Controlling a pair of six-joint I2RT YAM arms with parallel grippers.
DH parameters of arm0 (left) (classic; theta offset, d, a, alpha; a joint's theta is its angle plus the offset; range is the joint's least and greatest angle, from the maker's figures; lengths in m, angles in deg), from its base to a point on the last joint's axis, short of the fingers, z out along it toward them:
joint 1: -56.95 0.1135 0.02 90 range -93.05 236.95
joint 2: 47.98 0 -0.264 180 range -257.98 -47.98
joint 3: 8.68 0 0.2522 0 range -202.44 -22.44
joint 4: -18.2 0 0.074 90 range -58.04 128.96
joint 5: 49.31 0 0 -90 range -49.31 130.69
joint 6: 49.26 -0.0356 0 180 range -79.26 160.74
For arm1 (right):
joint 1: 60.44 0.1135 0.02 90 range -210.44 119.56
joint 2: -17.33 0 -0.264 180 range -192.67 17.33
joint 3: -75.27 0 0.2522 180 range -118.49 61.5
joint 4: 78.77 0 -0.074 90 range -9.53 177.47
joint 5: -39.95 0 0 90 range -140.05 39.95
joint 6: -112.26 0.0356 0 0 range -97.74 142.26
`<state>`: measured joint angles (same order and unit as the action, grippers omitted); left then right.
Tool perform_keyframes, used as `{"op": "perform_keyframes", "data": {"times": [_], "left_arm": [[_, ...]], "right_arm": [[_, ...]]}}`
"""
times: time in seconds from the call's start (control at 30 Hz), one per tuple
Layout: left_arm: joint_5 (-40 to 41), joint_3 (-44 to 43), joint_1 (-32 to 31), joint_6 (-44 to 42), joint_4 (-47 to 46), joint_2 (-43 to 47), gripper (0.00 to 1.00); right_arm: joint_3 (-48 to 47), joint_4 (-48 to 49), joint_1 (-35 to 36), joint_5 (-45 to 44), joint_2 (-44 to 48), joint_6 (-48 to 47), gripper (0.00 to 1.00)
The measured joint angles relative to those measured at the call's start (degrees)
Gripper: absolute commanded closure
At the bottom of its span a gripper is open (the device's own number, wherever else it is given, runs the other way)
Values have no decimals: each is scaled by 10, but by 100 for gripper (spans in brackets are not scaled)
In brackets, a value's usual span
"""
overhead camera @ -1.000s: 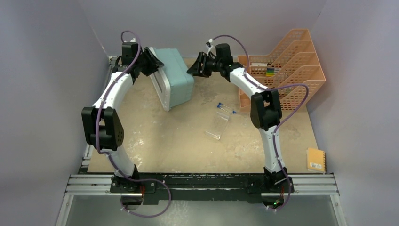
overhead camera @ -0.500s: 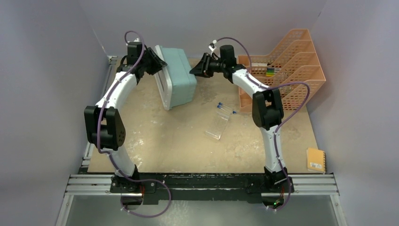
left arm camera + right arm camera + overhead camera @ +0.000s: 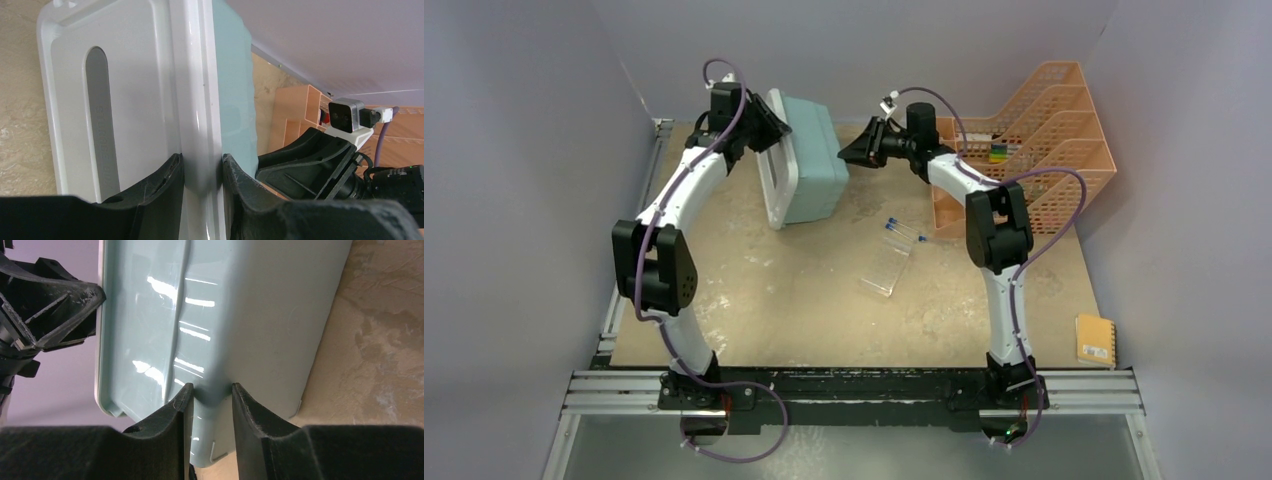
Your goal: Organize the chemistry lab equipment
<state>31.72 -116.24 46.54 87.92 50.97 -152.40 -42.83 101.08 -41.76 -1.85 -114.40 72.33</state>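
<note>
While the teal box (image 3: 240,315) stands on its side at the back of the table (image 3: 804,300), I hold it from both flanks. My left gripper (image 3: 202,165) has its jaws narrow, pinching the rim of the white lid (image 3: 125,100). My right gripper (image 3: 212,395) is narrow too, pressed on either side of a ridge in the teal wall.

I judge the organizing barely begun. Three blue-capped tubes (image 3: 905,232) lie loose mid-table, just beside the clear rack (image 3: 886,270), which lies flat with nothing in it that I can see. The orange mesh tray (image 3: 1034,130) at back right holds a few small coloured items. No goggles, tongs or brush are in view, and the closed lid hides what the box holds.

Only the top view shows the tubes and rack. Only the wrist views show my pads meeting plastic.
</note>
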Motion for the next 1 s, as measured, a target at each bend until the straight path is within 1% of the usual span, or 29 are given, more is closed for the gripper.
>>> {"op": "perform_keyframes", "data": {"times": [0.17,0.37,0.57,0.63,0.77,0.87,1.0], "left_arm": [[3,-28,-16,3,-5,-19,67],[-5,-32,-42,24,-25,-24,67],[-16,-18,-96,44,-2,-25,65],[-16,-10,-105,47,5,-26,64],[-18,-7,-110,47,26,-27,62],[-20,-7,-111,47,32,-27,60],[-24,-7,-111,47,34,-27,59]], "right_arm": [[20,15,-9,23,0,16,66],[47,5,-12,42,1,17,63],[59,-35,-7,28,-23,4,60],[59,-48,-8,20,-34,0,59],[59,-45,-12,10,-41,-2,58],[59,-38,-15,5,-39,-2,55],[59,-48,-18,-22,-37,-12,54]]}}
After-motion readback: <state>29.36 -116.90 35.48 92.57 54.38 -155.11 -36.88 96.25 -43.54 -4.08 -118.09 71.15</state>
